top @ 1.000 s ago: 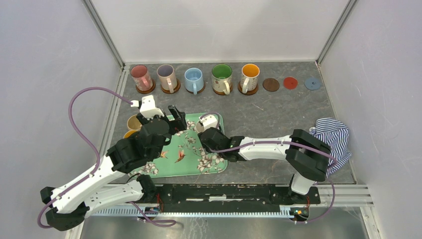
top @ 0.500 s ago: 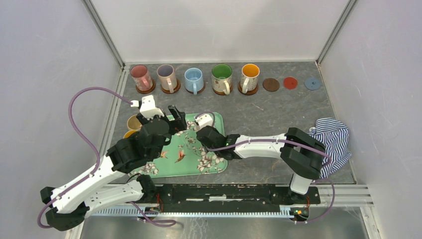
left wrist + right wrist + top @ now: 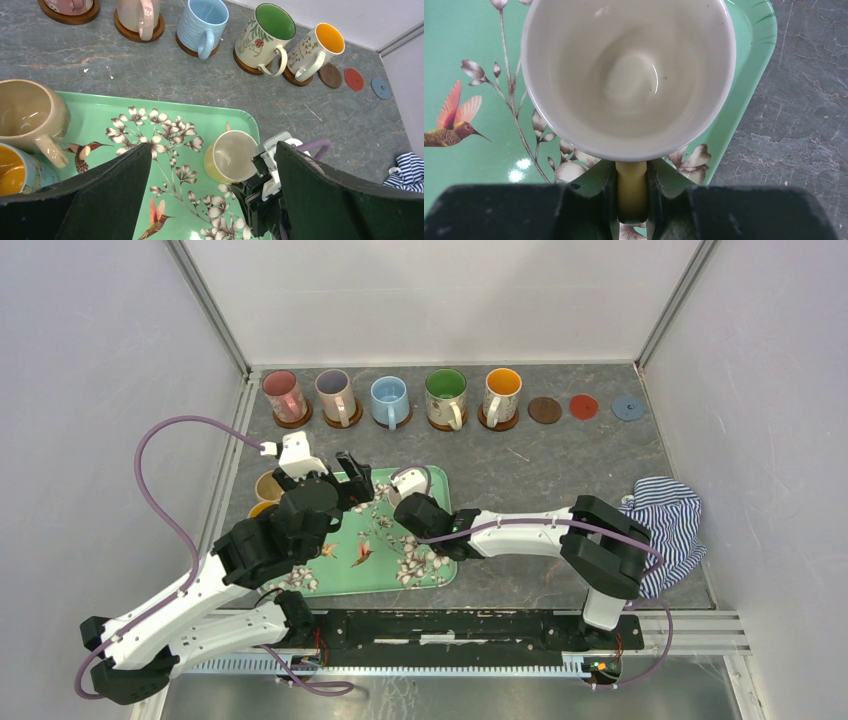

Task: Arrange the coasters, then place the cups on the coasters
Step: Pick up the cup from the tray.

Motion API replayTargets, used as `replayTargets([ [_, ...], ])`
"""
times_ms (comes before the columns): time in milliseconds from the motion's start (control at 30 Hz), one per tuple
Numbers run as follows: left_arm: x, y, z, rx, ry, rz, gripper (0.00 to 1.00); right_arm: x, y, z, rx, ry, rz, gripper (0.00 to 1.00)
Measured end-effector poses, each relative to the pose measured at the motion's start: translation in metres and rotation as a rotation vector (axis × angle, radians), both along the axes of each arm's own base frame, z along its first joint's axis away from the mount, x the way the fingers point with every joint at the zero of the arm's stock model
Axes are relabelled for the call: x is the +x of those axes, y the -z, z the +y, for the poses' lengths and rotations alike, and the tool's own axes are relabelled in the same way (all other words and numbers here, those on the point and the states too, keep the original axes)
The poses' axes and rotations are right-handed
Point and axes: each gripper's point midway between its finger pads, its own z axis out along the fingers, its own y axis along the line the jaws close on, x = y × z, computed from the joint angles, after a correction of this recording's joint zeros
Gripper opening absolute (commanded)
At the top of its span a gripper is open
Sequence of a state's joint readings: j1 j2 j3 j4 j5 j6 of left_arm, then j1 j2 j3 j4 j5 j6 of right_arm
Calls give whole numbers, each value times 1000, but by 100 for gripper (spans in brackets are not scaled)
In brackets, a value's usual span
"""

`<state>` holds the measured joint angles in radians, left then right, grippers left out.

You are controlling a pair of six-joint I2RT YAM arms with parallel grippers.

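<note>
A yellow cup (image 3: 629, 75) with a white inside stands at the far right corner of the green floral tray (image 3: 400, 575). My right gripper (image 3: 631, 192) is shut on its yellow handle. In the left wrist view the same cup (image 3: 232, 156) shows with the right gripper's fingers at its near right side. My left gripper (image 3: 210, 195) hangs open over the tray with nothing between its fingers. A tan cup (image 3: 27, 115) and a cup with an orange inside (image 3: 15, 172) stand at the tray's left end. Three bare small coasters lie back right: dark brown (image 3: 544, 410), red (image 3: 583, 406), blue-grey (image 3: 628, 407).
Along the back stand several cups on wooden coasters: pink (image 3: 283, 395), lilac (image 3: 335, 395), light blue (image 3: 389, 400), green (image 3: 446, 395), orange (image 3: 502, 393). A striped cloth (image 3: 665, 515) lies at the right edge beside the right arm.
The right gripper has moved a little left onto the yellow cup and closed on its handle. The left arm has barely moved.
</note>
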<state>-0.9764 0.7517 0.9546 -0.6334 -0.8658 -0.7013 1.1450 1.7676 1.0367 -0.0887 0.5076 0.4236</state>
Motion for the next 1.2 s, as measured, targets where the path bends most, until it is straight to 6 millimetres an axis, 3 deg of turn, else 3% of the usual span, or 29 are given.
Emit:
replayTargets([
  [300,0,0,0,0,-1,0,100,3,-8,-15,-55,1,-18,0],
  [633,0,0,0,0,-1,0,100,11,-51,-41,9,48,-85,0],
  [900,1,1,-1,5,0,2,100,13,-58,-84,9,117,-99,0],
  [1200,4,1,-5,18,8,-1,100,26,-63,-148,7,255,-103,0],
])
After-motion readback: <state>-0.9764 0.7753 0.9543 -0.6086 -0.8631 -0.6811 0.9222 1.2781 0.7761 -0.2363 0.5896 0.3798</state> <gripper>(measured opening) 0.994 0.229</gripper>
